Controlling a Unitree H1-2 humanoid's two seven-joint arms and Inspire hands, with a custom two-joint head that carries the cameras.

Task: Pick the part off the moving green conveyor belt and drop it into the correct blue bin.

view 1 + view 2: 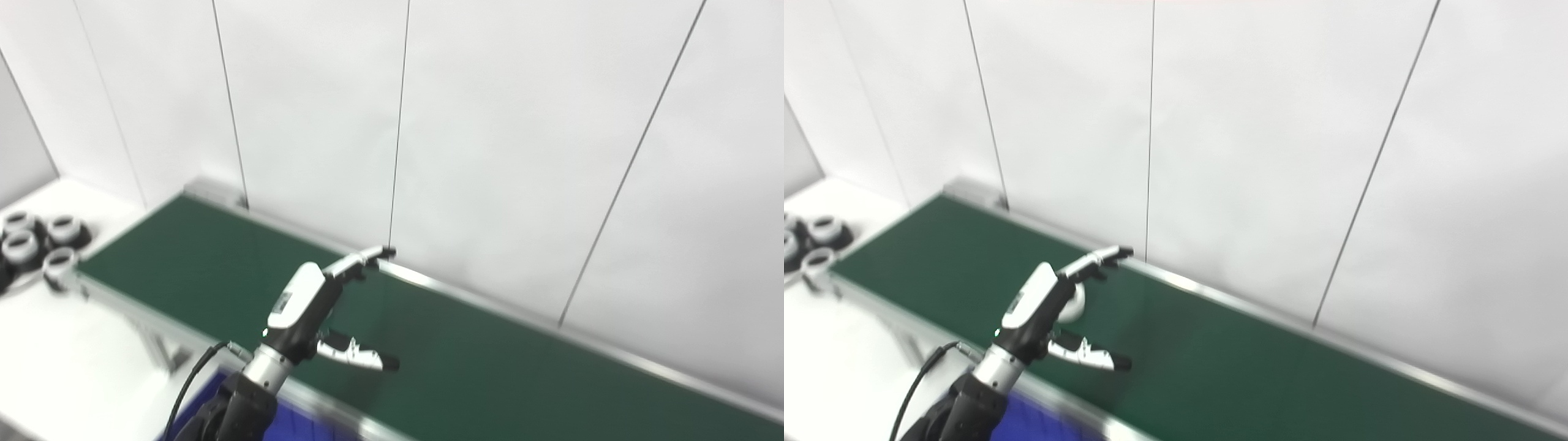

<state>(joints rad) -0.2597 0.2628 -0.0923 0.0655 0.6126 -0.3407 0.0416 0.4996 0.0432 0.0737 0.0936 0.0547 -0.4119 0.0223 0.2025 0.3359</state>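
Nearest item: blue plastic bin (294, 425), at the bottom edge beneath my forearm, only a corner showing, blurred. It sits just below the near rail of the belt.

Next: my left hand (306, 306), white and black shell, arm entering from the lower left with a black cable (190, 383) looping beside the wrist. The hand stands over the near half of the belt. Its fingers (361, 258) stretch out toward the far rail, the thumb (361, 358) juts out lower and to the right, and a wide gap lies between them. It holds nothing.

Next: white rounded part (1072, 304), seen only in the right eye view, lying on the belt just behind my palm, between fingers and thumb line; mostly hidden by the hand. I cannot tell whether the hand touches it.

Next: long dark green conveyor belt (490, 367) with silver metal side rails, running from the upper left to the lower right.

Left of the belt: white table (67, 361), bearing a cluster of round black-and-silver ring-shaped parts (37, 242) near its far left edge, well apart from my hand.

Farthest: white panelled wall (490, 122) with thin dark seams, directly behind the far rail.

My right hand: not visible in either view.
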